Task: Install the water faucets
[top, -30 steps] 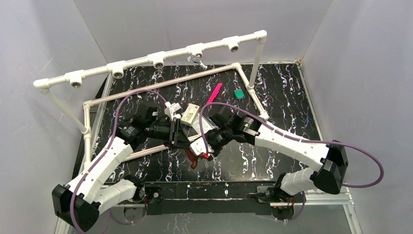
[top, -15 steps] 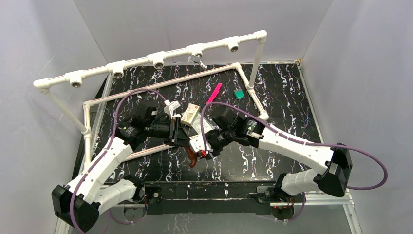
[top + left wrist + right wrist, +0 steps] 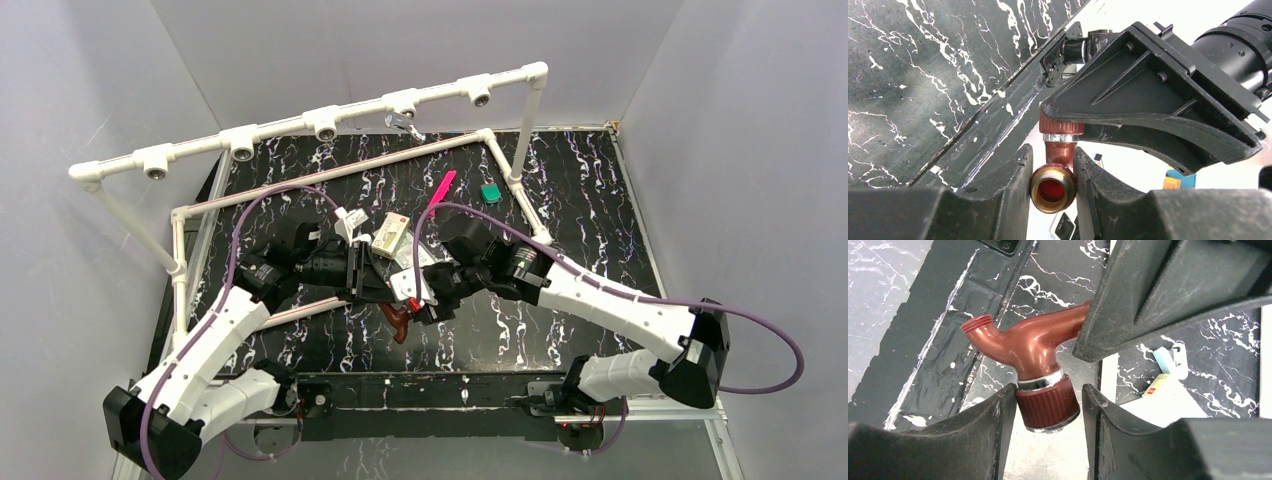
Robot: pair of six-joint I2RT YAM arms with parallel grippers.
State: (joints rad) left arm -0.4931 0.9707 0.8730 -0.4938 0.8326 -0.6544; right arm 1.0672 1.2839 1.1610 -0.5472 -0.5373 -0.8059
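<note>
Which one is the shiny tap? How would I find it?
Look at the white pipe rail running across the back. Just below its fourth socket from the left sits the silver faucet. It is shiny bare metal, unlike the reddish-brown faucet out in the middle.

left arm (image 3: 215, 335), right arm (image 3: 610, 300): white shells, black joints; cables (image 3: 798, 355): purple; jaws: matte black, moulded ribs, screws

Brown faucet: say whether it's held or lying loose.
Held: the left gripper clamps the brown faucet by its threaded end; the right gripper brackets its knob, grip unclear.
</note>
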